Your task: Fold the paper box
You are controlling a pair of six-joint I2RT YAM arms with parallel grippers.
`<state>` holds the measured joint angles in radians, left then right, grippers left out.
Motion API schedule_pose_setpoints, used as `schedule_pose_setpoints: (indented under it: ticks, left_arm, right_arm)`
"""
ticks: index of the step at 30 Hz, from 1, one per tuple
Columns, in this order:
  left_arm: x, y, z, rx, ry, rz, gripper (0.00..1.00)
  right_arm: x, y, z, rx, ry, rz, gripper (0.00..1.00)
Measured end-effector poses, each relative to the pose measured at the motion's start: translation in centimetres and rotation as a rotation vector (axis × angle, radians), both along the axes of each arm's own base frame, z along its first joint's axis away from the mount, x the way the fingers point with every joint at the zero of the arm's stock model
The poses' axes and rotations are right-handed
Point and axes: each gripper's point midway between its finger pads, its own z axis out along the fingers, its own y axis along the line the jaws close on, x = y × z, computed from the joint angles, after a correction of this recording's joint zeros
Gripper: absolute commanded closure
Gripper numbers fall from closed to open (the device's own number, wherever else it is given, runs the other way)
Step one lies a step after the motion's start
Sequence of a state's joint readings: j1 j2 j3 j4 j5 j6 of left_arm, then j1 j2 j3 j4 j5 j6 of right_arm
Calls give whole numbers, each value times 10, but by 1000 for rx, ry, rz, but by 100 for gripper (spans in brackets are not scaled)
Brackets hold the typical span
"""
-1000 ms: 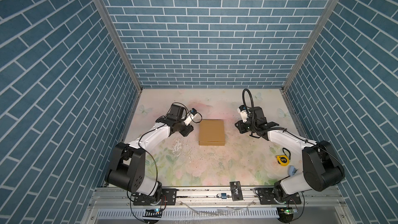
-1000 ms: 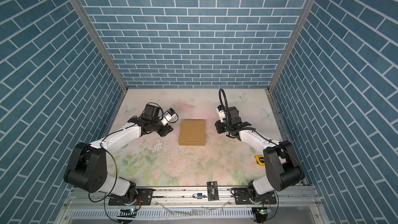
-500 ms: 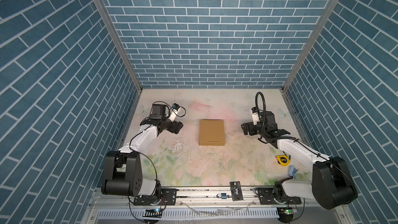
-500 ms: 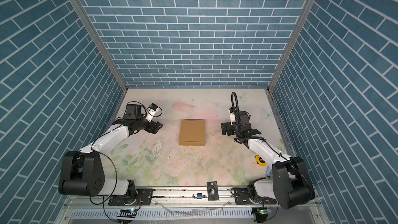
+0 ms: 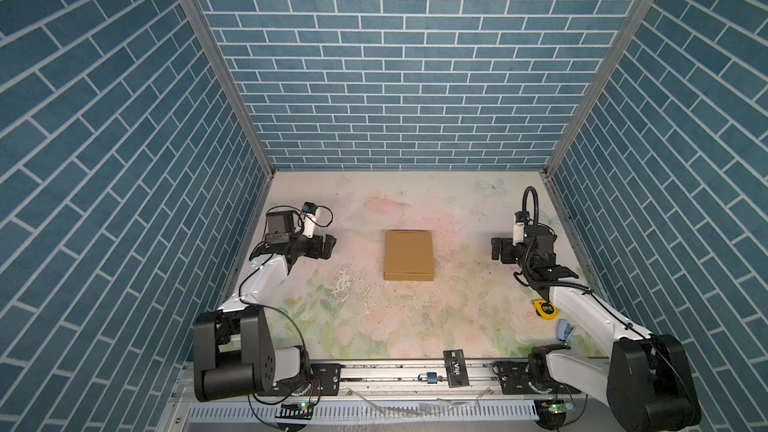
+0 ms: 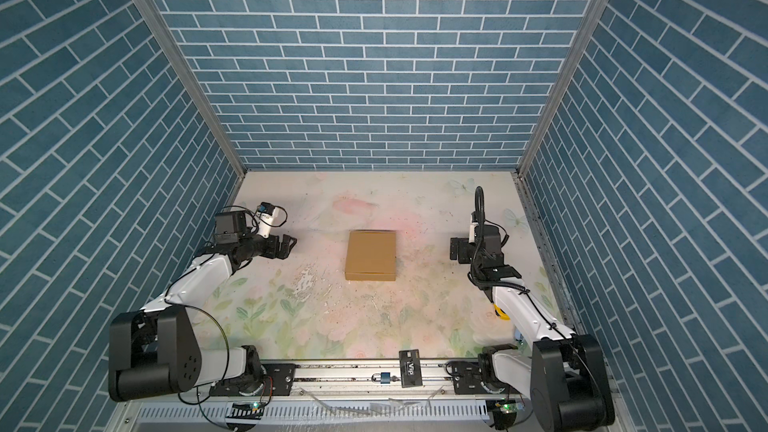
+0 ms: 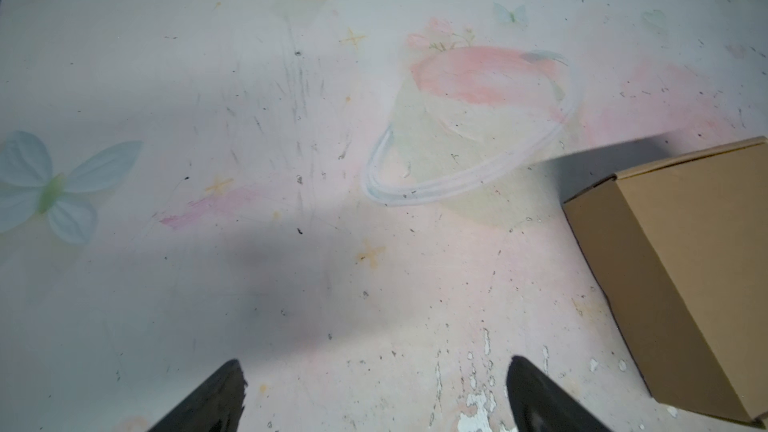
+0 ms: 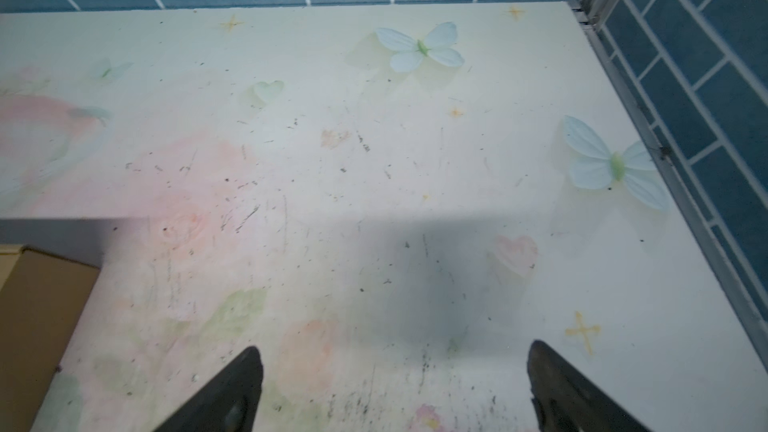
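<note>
On the floral worktop (image 5: 374, 317) our tan cardboard box (image 5: 409, 254) sits closed. The left end effector (image 5: 329, 247) and right end effector (image 5: 497, 249) gape empty. Folding looks done to us, only retreat remains.

Closed paper box (image 5: 409, 255) flat on floral table (image 5: 374, 326)

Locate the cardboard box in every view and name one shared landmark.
In a top view: box centred between both arms.
In a top view: box likewise centred.
Left wrist: box cropped at the frame edge.
Right wrist: only one box corner shows.
Landmark: pink print beyond the box.
</note>
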<state>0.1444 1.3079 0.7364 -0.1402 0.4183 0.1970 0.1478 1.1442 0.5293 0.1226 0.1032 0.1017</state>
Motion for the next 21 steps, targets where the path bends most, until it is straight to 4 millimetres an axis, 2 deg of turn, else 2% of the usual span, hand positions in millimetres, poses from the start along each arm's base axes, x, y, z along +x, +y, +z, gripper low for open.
schedule_pose_setpoints:
  ticks: [6,10,21]
  left_arm:
    - [5,0,4,-50,-40,22,0]
    - [4,2,-1,-61,-39,39,0]
    - [12,1,1,-130,-81,53,0]
  right_arm:
    - [12,-33,5,-35,-76,-88,2]
    - [9,-52,-10,-49,-84,-131,2]
    - [20,-70,-21,-12,-174,-153,3]
